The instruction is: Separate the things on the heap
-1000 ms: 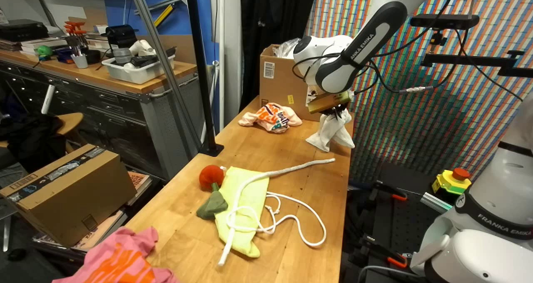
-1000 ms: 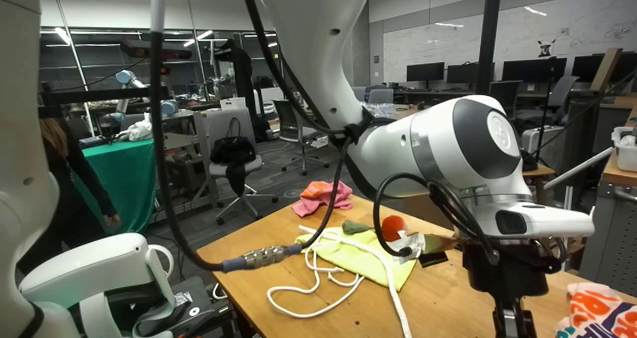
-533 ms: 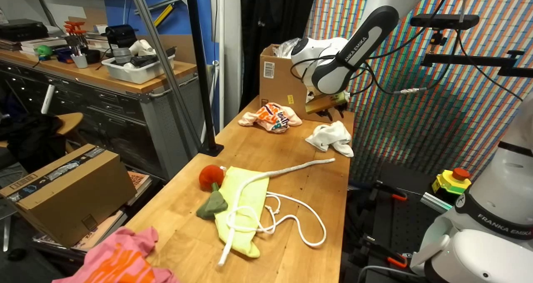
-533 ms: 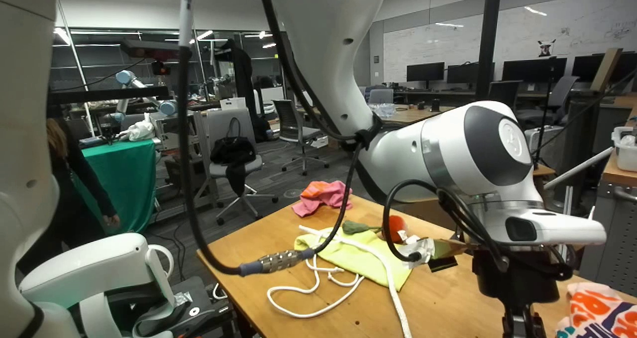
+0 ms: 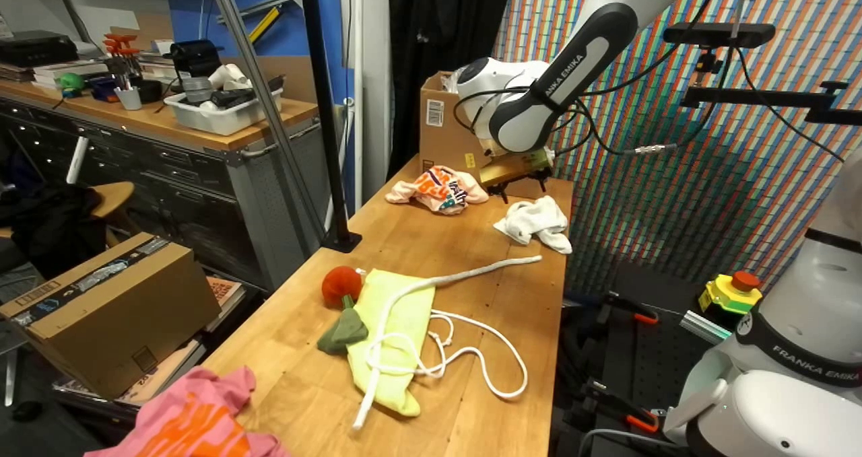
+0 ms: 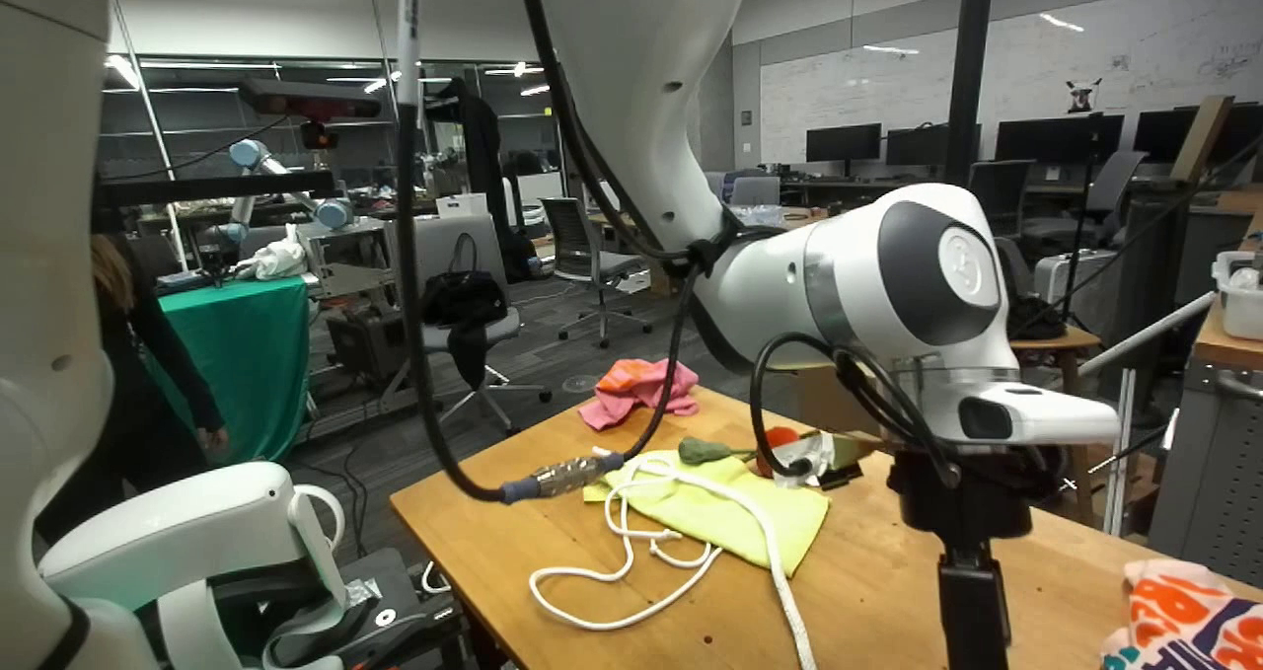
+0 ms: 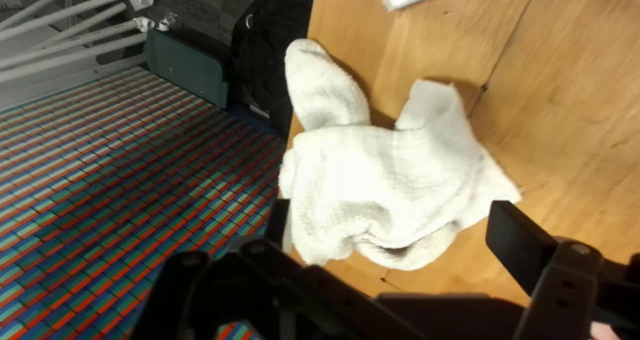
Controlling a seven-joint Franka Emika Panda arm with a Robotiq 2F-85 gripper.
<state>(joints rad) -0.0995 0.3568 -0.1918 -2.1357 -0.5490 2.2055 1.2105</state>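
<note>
Rope [image 5: 434,281], slanting lengthwise, one end toward table edge [image 5: 558,275]

- Long wooden bench [image 5: 431,241], marked with a few small dark spots.
- Standing at one end, a tall cardboard box [image 5: 451,134].
- Crumpled near the box, an orange-patterned cloth [image 5: 438,189].
- Bunched up at a long edge, a white cloth [image 5: 537,221].
- Standing at the opposite long edge, a black post [image 5: 324,107].
- Spread out farther along, a yellow-green cloth [image 5: 414,315].
- Laid across it, a white rope [image 5: 485,268], one end near the white cloth.
- Looped over cloth and bare wood, a thinner white cord [image 6: 602,628]; joined to the rope or not, hard to tell.
- Touching the yellow-green cloth's edge, a red-and-green lump [image 5: 341,287].
- Bunched toward the other end, apart from the rest, a pink cloth [image 5: 188,413].
</note>
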